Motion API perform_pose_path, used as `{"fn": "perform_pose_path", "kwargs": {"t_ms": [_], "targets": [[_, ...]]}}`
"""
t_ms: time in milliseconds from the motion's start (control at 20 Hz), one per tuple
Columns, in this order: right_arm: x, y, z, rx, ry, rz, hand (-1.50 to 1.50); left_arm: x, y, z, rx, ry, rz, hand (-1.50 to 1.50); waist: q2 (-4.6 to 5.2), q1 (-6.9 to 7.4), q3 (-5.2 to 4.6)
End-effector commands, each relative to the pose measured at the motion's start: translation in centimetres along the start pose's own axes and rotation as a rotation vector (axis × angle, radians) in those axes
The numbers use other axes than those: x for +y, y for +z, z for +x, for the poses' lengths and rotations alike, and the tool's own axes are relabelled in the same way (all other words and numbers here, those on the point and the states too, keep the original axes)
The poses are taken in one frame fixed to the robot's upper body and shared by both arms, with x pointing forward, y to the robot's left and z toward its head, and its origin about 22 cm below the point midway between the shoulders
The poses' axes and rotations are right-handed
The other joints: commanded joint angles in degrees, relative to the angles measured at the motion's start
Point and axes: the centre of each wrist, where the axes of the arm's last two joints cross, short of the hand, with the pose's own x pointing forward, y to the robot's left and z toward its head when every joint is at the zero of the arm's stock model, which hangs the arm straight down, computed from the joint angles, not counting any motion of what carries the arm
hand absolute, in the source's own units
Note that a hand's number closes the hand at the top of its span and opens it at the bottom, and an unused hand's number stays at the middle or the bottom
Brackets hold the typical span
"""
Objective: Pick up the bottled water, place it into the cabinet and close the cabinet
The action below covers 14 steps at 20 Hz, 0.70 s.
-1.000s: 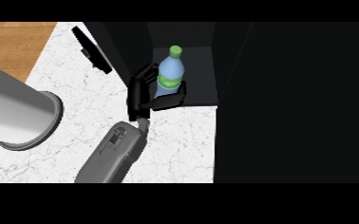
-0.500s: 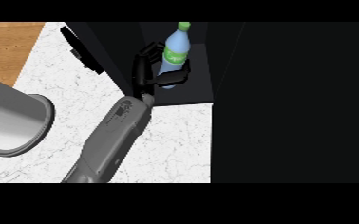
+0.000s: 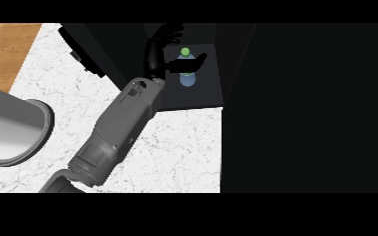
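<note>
Since the earlier frame the arm has gone deeper into the cabinet (image 3: 199, 97), and the hand (image 3: 164, 50) is now inside the dark opening. The bottle (image 3: 187, 69) has moved with it and is further back than before.

The hand seen here comes up from the lower left of the view. The rig line says the hand at the view's right is the right one, and this is the only hand in view, so I cannot say surely which it is; I take it as the left hand. Its fingers (image 3: 171, 31) are spread and point away from the wrist, not curled round anything. The thumb (image 3: 190, 63) sticks out to the side and crosses in front of the bottle, just below its green cap. So the hand looks open, and the bottle is just beside the thumb, perhaps touching it.

The bottle seems to stand upright on the cabinet floor, beyond the wrist. My judgement is that the hand is letting go, because the bottle is already in its place.

The door (image 3: 83, 55) is behind the hand, toward the left, and is open. Closing it is the step not yet done. The other hand is not in view.
</note>
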Motion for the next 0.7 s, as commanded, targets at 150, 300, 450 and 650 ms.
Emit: {"fn": "perform_pose_path", "kwargs": {"t_ms": [150,300,450,650], "targets": [[0.8,-0.7,1.7,-0.060,-0.014,0.041,-1.50,1.5,-1.5,-0.8,0.011,-0.057,-0.006,-1.50,0.06,0.06,0.02],[1.2,-0.8,1.9,-0.056,-0.006,0.023,-1.50,0.1,-1.3,-0.2,0.020,-0.009,0.006,-1.50,0.07,0.15,-0.01],[0.7,-0.7,1.7,-0.055,-0.009,0.046,-1.50,1.7,-2.5,0.4,-0.058,-0.029,-0.025,-1.50,0.25,-0.09,-0.02],[1.1,-1.2,2.0,-0.065,-0.007,0.041,-1.50,-0.6,-2.1,1.7,-0.116,0.079,-0.037,-1.50,0.12,-0.36,-0.04]]}}
